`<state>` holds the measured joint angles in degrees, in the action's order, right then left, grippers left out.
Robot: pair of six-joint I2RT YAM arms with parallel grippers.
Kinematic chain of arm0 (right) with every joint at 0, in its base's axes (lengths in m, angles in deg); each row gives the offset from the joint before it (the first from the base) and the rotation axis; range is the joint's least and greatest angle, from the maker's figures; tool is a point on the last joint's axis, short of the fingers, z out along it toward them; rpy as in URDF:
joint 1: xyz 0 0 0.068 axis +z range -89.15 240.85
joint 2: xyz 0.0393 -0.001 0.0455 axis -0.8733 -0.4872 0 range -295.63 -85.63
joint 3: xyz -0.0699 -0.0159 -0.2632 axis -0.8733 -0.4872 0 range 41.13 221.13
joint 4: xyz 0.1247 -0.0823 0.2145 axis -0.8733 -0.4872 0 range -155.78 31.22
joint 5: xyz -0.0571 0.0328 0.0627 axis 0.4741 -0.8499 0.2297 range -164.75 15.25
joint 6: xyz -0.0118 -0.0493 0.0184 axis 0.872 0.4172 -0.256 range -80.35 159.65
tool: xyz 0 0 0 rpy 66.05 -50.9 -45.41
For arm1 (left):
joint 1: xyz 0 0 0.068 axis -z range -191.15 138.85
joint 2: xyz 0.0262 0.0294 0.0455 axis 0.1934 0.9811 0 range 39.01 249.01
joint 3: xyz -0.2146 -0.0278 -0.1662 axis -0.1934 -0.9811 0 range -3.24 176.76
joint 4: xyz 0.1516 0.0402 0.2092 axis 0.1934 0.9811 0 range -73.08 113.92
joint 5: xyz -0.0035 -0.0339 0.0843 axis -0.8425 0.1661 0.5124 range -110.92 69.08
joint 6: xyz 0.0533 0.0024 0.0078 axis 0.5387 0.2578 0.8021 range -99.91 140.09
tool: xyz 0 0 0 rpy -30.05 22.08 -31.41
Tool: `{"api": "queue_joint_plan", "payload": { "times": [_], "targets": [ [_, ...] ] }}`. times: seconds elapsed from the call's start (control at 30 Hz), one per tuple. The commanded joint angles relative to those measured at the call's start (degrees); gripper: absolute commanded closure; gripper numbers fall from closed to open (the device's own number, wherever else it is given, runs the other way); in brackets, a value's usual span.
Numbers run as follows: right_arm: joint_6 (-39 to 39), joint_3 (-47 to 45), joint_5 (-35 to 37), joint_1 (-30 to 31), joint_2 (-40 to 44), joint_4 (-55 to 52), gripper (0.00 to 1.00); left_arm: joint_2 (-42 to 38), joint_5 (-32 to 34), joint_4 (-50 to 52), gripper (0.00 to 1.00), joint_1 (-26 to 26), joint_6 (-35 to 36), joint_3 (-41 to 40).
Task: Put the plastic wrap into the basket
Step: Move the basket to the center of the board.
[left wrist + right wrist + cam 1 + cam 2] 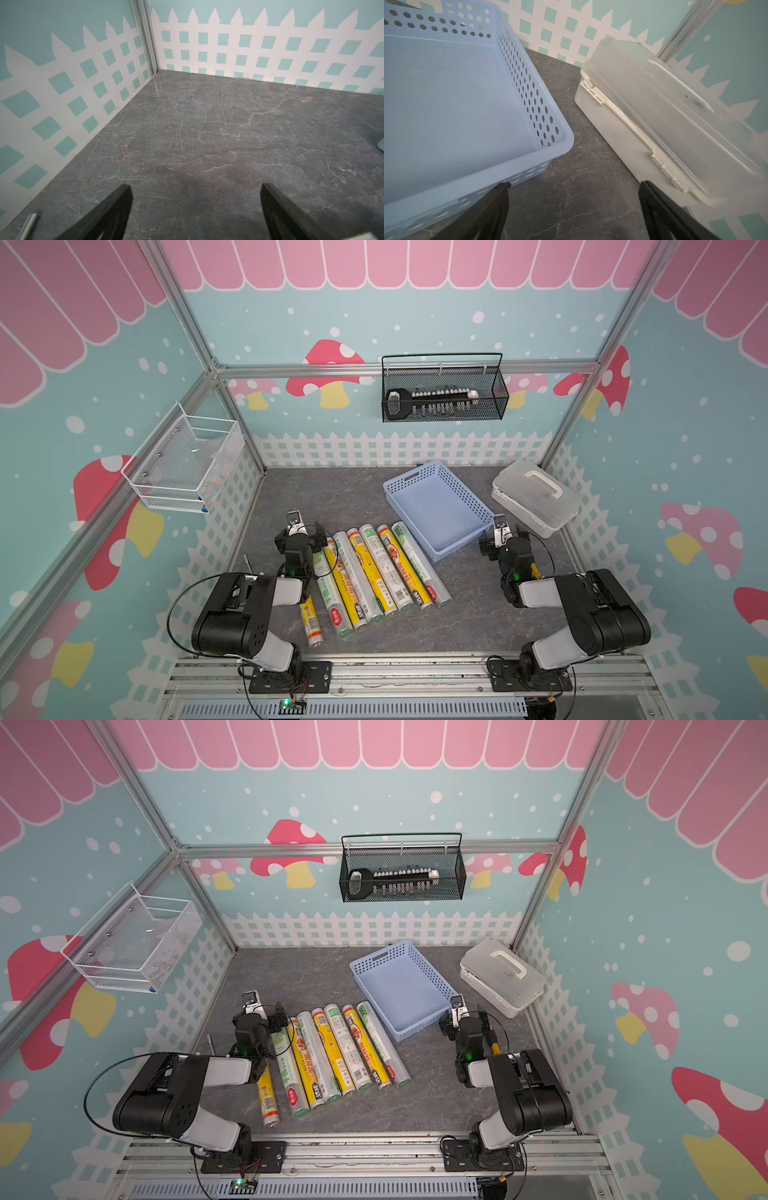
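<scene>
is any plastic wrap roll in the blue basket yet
No, the basket shows only its bare bottom, while the plastic wrap rolls lie side by side on the table.

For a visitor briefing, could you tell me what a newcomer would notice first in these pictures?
A row of bright rolls lies side by side on the table, near the left gripper. The empty blue basket sits beyond them, by the open right gripper, with a white box beside it.

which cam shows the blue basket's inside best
The right wrist view: the basket fills its left half close up, floor bare. Both top views show it whole but small. The left wrist view gives at most a sliver.
</scene>
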<state>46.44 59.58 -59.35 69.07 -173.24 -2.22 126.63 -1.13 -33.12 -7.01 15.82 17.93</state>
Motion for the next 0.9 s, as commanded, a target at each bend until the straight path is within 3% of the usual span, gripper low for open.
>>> {"api": "queue_joint_plan", "payload": {
  "times": [0.0,0.53,0.63,0.7,0.8,0.87],
  "targets": [
    [-1.02,0.79,-0.01,-0.42,-0.01,-0.78,0.01,0.26,0.51,-0.94,0.01,-0.20,-0.10,0.97],
    [-0.30,-0.33,-1.07,-0.34,0.39,0.99,0.01,-0.11,0.79,-3.00,0.01,-0.12,-0.21,-0.38],
    [1.14,-2.37,-4.09,-0.19,3.73,2.18,0.00,-6.45,2.71,-0.36,0.01,-0.10,-0.77,-1.53],
    [0.61,-1.34,-4.68,0.11,10.93,-6.70,0.00,-14.95,3.74,12.81,0.01,-0.40,-2.77,0.93],
    [-6.63,8.46,-6.03,0.03,20.48,-34.12,0.00,-23.61,4.96,25.58,0.01,-0.98,-6.60,4.27],
    [-12.49,15.58,-11.31,-0.05,23.07,-48.01,0.01,-28.25,5.41,31.99,0.01,-1.34,-11.58,5.59]
  ]
}}
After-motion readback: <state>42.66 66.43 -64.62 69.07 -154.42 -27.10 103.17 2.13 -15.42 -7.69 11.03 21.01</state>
